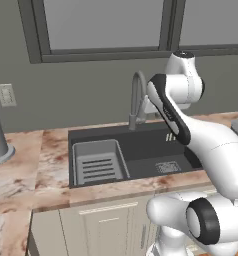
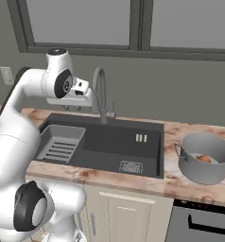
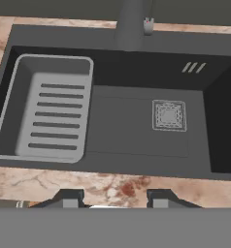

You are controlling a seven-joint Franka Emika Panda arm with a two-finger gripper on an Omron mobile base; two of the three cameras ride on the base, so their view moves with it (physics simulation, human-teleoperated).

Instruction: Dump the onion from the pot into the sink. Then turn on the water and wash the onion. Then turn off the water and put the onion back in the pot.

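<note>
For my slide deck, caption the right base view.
Onion sits in the pot beside the sink; pincer hovers over the basin.

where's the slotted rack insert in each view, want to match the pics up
Left base view: the slotted rack insert sits left of centre, at the left end of the sink.
Right base view: it lies at centre left, just right of the arm.
Hand view: it takes up the left half.
Shared landmark: the square drain grate, to the rack's right in all three.

No text, label, brand, number or sign can be read on anything here.
</note>
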